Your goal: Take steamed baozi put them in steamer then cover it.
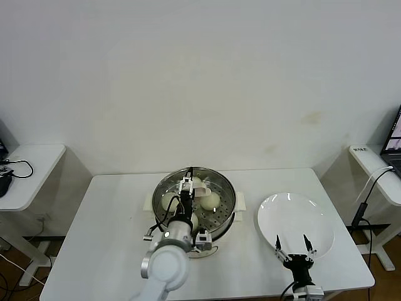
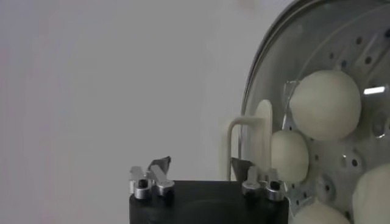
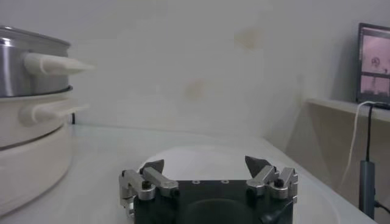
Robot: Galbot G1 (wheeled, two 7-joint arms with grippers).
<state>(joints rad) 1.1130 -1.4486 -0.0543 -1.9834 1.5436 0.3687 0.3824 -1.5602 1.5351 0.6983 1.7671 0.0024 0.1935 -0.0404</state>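
The steel steamer sits in its cream pot base at mid-table. The clear glass cover lies on it, with its metal rim and cream handle showing. Several cream-white baozi lie inside, seen through the glass. My left gripper is open and empty above the cover. The handle's bar stands just beside one fingertip, between the jaws. My right gripper is open and empty, low over the near edge of the white plate.
The plate is bare, right of the steamer. The steamer's side handle and the base's handle jut toward the plate. Side tables stand off both ends of the table, with cables on them.
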